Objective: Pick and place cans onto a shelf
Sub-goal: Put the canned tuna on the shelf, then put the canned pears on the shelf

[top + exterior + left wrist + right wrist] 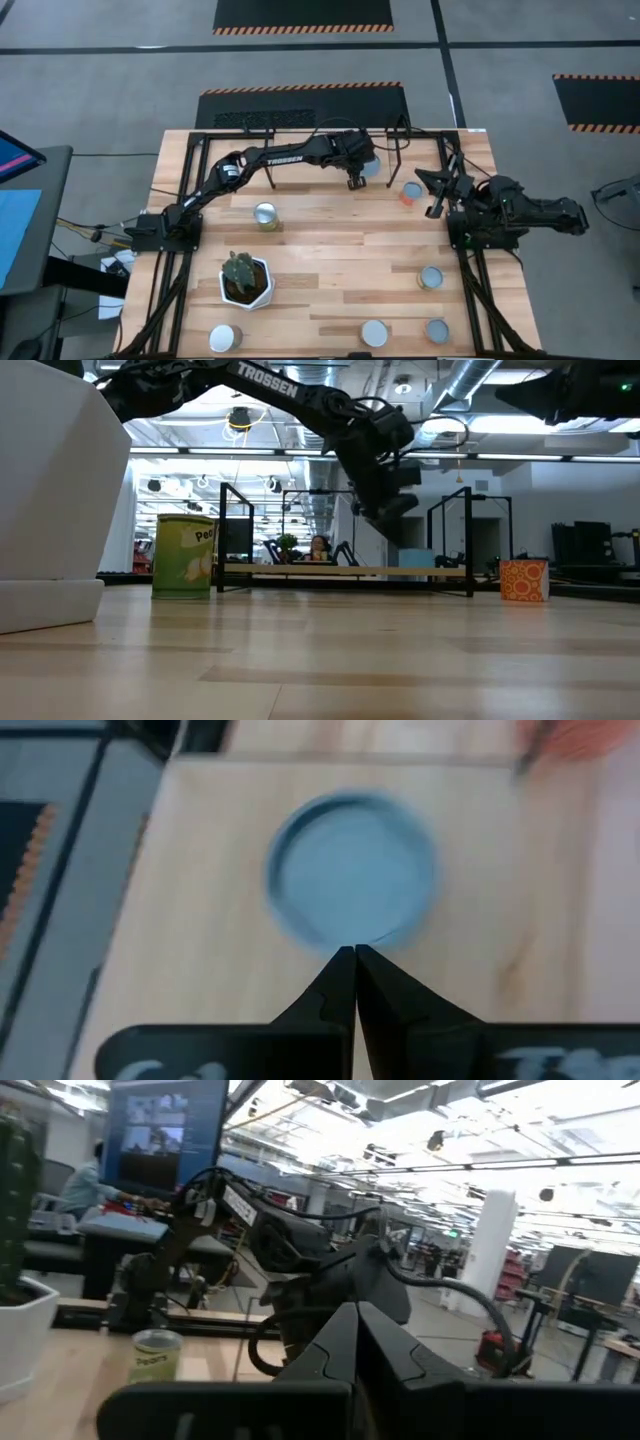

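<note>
A silvery-blue-topped can (372,166) stands upright on the light-wood shelf (300,570) at the table's far edge. It also shows in the left wrist view (350,870) and the low view (416,560). My left gripper (355,183) is shut and empty, hanging just above the can's near side; the left wrist view (353,952) looks down on the can's top. My right gripper (435,200) is shut and empty at the table's right, raised off the table. An orange can (410,191) stands on the table near the shelf's right end.
A yellow-green can (265,215) stands on the table left of centre. A white pot with a cactus (245,281) stands near the front left. More cans stand at the front and right (225,338) (375,333) (437,330) (431,277). The shelf has black legs (470,545).
</note>
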